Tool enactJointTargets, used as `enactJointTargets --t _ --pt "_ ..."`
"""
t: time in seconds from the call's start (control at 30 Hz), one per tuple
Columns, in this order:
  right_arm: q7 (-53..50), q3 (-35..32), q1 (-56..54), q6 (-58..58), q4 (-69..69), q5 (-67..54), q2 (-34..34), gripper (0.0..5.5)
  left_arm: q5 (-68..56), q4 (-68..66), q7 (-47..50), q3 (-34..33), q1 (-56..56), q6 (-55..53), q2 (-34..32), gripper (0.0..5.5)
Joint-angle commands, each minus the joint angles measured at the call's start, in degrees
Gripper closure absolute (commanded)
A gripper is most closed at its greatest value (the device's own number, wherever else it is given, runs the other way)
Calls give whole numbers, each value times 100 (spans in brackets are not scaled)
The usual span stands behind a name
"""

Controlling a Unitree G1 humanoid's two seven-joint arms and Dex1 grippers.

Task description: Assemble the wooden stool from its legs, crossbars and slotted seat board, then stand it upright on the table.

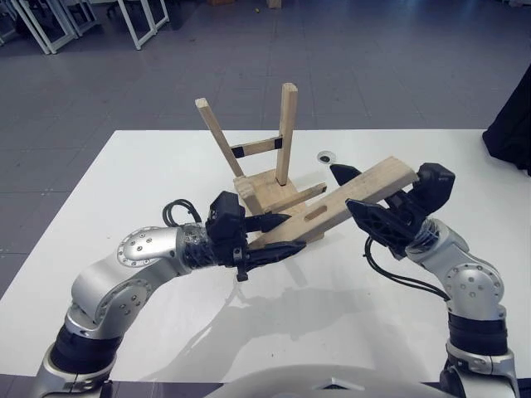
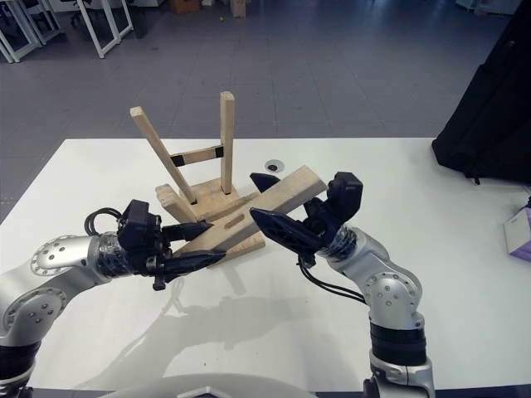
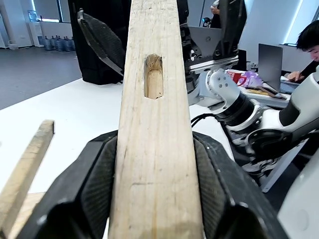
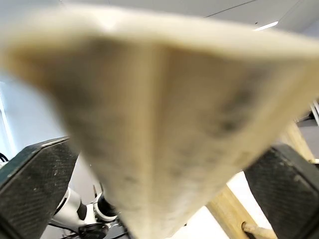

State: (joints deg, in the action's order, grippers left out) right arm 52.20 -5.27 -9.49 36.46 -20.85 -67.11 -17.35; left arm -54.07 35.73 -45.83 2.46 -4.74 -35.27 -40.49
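While two legs (image 1: 286,133) + crossbar (image 1: 259,148) stand joined behind the slotted seat board (image 1: 348,199), L gripper (image 1: 292,232) (R gripper (image 1: 342,186) still open) pinches it, not yet fitted.

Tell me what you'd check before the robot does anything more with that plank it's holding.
1. Hold of the left gripper on the plank: ok, clamped on its near end.
2. Hold of the right gripper on the far end: not yet, jaws still open around it.
3. The slot in plain sight: ok.
4. Two legs standing in the base board: ok.
5. The crossbar joining both legs: ok.
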Motion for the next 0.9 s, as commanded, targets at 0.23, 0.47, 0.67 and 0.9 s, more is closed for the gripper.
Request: enactJointTargets --t 0.23,0.47,0.67,0.9 --pt "267 130 -57 78 -45 94 -130 160 -432 -35 214 -291 -40 -257 231 345" --pt "290 120 -140 183 -54 -51 -213 293 -365 132 -87 -263 202 -326 56 345" --pt "381 -3 -142 409 -187 -411 -357 346 -1060 -158 -179 -653 364 -376 275 346" --pt "308 56 -207 531 -339 -605 -342 348 -855 -267 -268 -587 461 -434 280 346"
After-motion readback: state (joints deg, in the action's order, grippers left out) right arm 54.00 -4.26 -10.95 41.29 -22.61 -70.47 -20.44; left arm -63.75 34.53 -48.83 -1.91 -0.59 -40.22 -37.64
